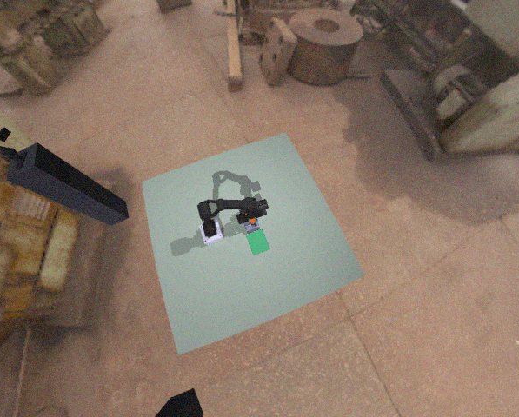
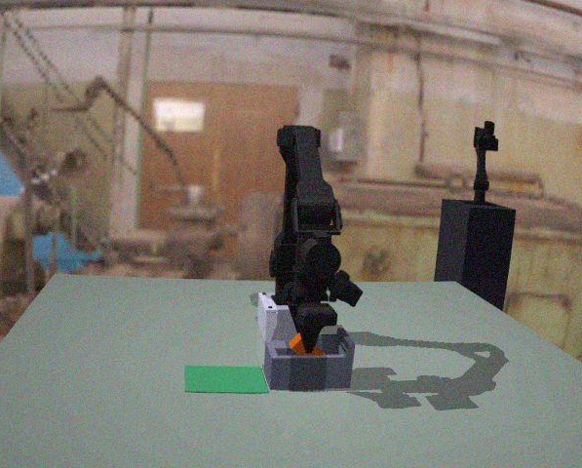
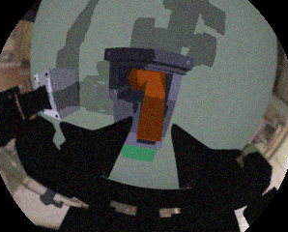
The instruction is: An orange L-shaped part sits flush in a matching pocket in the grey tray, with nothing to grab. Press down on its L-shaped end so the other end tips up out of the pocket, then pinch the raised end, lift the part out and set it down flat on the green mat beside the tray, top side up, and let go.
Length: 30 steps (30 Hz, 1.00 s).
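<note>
The orange L-shaped part [image 1: 252, 221] [image 2: 295, 342] [image 3: 151, 113] is tilted in the grey tray [image 2: 281, 374] [image 3: 178, 89]. Its L-shaped end is low, and its straight end is raised on the side toward the green mat [image 1: 257, 242] [image 2: 225, 378] [image 3: 139, 153]. My gripper [image 2: 309, 351] [image 3: 152, 123] is open, low over the tray, with one finger on either side of the raised end in the wrist view. A gap shows between each finger and the part there. In the exterior view the near finger hides some of the part. The mat lies flat beside the tray with nothing on it.
The arm's white base [image 1: 218, 238] [image 2: 276, 317] stands behind the tray in the exterior view. The tray walls rise around the part, with a higher wall at the end away from the mat. A dark pillar [image 1: 70, 188] [image 2: 475, 247] with a small arm stands off the table.
</note>
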### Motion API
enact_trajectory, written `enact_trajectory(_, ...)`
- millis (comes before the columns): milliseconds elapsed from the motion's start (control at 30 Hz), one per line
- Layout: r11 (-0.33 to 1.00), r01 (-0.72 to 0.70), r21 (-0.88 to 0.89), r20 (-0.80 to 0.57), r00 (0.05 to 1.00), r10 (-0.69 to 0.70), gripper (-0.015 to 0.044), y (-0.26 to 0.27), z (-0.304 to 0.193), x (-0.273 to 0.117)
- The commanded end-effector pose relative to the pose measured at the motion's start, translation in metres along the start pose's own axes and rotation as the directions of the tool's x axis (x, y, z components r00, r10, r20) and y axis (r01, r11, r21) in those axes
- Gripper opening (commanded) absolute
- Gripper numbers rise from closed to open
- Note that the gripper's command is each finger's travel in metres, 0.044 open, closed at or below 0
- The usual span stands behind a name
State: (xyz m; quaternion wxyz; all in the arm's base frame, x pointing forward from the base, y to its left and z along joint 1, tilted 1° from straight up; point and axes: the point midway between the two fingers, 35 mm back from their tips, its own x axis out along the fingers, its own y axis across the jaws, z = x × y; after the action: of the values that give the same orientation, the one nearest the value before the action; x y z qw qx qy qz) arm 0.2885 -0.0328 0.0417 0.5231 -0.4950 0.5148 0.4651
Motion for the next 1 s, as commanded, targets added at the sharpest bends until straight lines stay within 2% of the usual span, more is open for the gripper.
enact_trajectory(0,1.0,-0.008,-0.005,-0.005,1.0,0.008,0.028,0.0024,-0.0007,0.0078)
enact_trajectory(100,1.0,-0.008,-0.005,-0.005,1.0,0.008,0.028,0.0025,-0.0008,0.0088)
enact_trajectory(267,1.0,-0.003,0.0,0.0,1.0,0.003,0.0149,0.0009,0.0,0.0052)
enact_trajectory(600,1.0,-0.003,0.0,0.0,1.0,0.003,0.0082,0.0009,0.0,0.0052)
enact_trajectory(700,1.0,-0.003,0.0,0.0,1.0,0.003,0.0003,0.0009,0.0,0.0052)
enact_trajectory(967,1.0,-0.003,-0.001,-0.001,1.0,0.003,0.0,0.001,-0.0001,0.0028)
